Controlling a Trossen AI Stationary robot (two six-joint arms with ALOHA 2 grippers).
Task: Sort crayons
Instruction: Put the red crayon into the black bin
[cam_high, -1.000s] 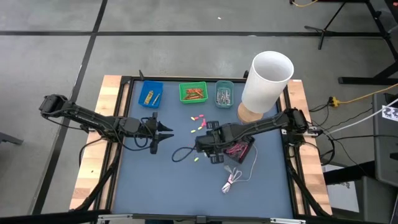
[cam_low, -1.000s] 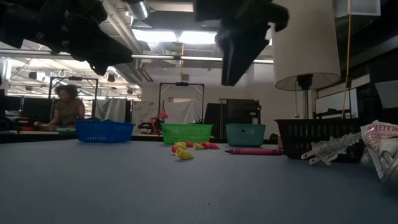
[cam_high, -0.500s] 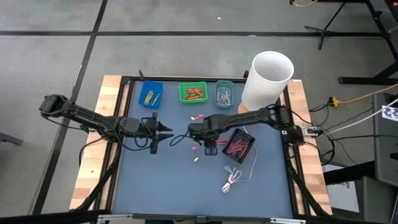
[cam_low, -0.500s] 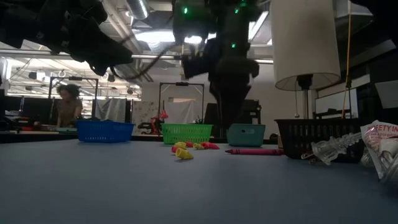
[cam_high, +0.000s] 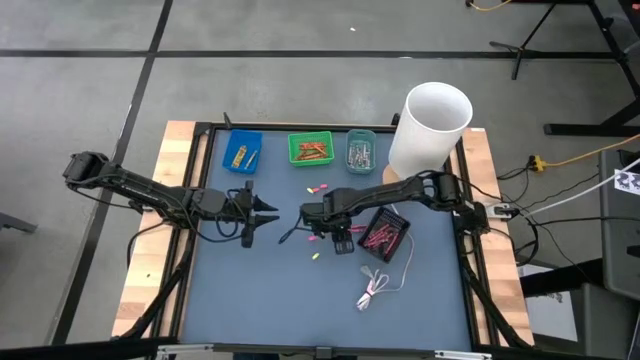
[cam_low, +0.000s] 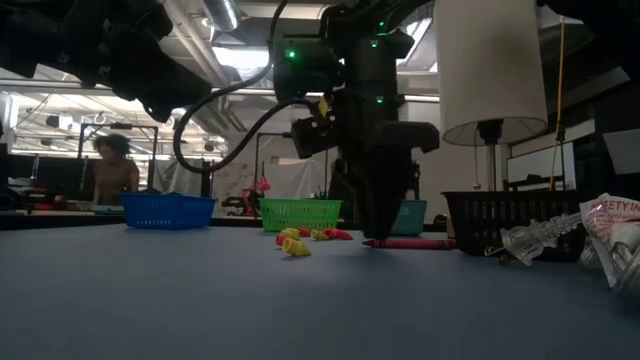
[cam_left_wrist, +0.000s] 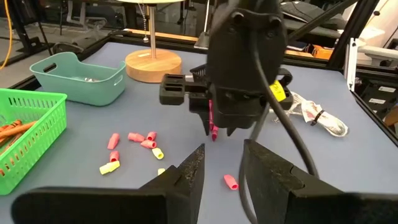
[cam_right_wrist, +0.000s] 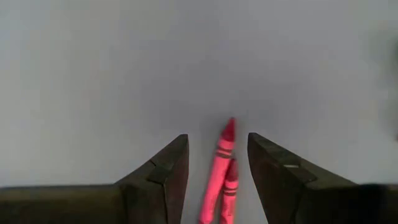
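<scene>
Two pink crayons (cam_right_wrist: 219, 163) lie side by side on the blue-grey table top (cam_high: 260, 290); in the low view they show as one pink stick (cam_low: 412, 243). My right gripper (cam_right_wrist: 217, 142) points down over them, open, one finger on each side and the tips just above the table (cam_low: 384, 232). I see no touch. My left gripper (cam_high: 268, 212) hangs open and level at the table's left, pointing at the right gripper (cam_left_wrist: 239, 81). Small pink and yellow pieces (cam_left_wrist: 134, 142) lie loose between the arms.
Along the far edge stand a blue tray (cam_high: 242, 150), a green tray (cam_high: 310, 149) and a teal tray (cam_high: 361, 150). A white lampshade (cam_high: 430, 125) stands at the far right. A black basket (cam_high: 386, 232) of pink crayons and a coiled white cable (cam_high: 375, 288) lie near the right gripper.
My right gripper has come down to just above the table, gone a little toward the table's left edge and tipped until it points straight down over the pink crayons. Its fingers have stayed open. The crayons have not moved.
</scene>
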